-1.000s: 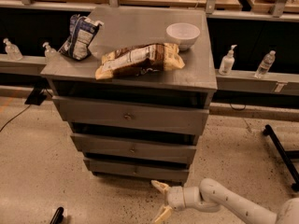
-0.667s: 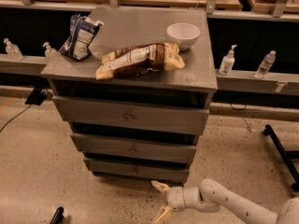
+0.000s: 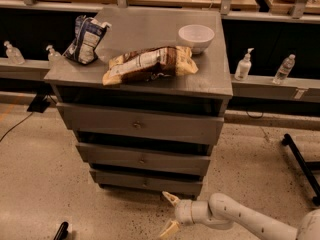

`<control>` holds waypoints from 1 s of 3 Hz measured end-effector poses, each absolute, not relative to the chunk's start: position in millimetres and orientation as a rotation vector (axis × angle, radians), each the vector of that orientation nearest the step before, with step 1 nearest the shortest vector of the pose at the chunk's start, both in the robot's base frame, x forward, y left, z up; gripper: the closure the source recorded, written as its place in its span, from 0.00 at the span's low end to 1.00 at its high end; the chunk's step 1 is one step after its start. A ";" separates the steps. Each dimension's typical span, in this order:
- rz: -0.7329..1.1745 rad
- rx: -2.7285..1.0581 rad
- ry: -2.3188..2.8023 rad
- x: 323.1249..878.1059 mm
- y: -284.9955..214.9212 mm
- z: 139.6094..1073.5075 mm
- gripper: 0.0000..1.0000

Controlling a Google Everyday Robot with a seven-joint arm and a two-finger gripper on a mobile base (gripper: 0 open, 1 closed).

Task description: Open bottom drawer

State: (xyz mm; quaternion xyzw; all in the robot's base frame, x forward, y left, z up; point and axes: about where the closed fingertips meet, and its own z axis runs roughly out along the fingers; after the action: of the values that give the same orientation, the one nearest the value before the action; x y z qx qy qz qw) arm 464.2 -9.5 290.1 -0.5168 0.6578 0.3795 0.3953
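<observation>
Change: you will see only the gripper moved since the earlier frame. The gripper (image 3: pixel 163 214) sits in a slightly different spot, and the things on the cabinet lie as they did.
Gripper: it hangs low over the speckled floor (image 3: pixel 45 184), just in front of the bottom drawer (image 3: pixel 120 179) and a little right of its centre, not touching it. Its two tan fingers (image 3: pixel 170 199) are spread wide, one above the other, with nothing between them.
Bottom drawer: look for the lowest of the three grey fronts, the narrowest and shallowest, close to the floor. It has a small round knob (image 3: pixel 145 182) at its centre. The front looks pushed in, with a dark gap above it.
Cabinet top: a white bowl (image 3: pixel 196 35), a brown snack bag (image 3: pixel 150 64) lying on its side, and a blue-and-white bag (image 3: pixel 86 40) at the left.
</observation>
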 end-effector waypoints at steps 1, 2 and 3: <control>0.962 -1.310 1.668 464.2 -9.4 290.1 0.00; 0.843 -1.439 1.634 490.5 0.8 276.6 0.00; 0.754 -1.506 1.625 529.7 6.8 261.2 0.00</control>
State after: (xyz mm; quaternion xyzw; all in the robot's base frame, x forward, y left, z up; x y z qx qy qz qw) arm 529.7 6.8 261.2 -0.5926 0.6392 0.2967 0.3900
